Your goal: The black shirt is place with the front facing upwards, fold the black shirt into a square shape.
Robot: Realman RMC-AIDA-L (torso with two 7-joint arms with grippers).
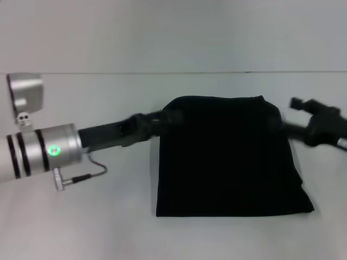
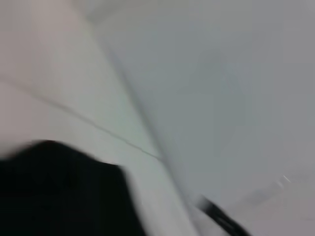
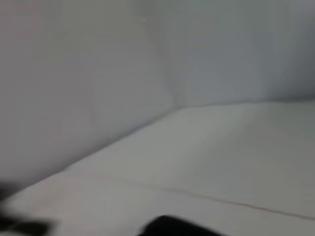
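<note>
A pale worktop (image 1: 81, 227) runs back to a plain light wall. The left end effector (image 1: 165, 120) sits at the shirt's far left corner; it is open and does not pinch the cloth. The right end effector (image 1: 282, 122) is at the far right corner, its grip also open. The shirt (image 1: 227, 162) lies folded into a rough square at the worktop's middle, lettering hidden.
</note>
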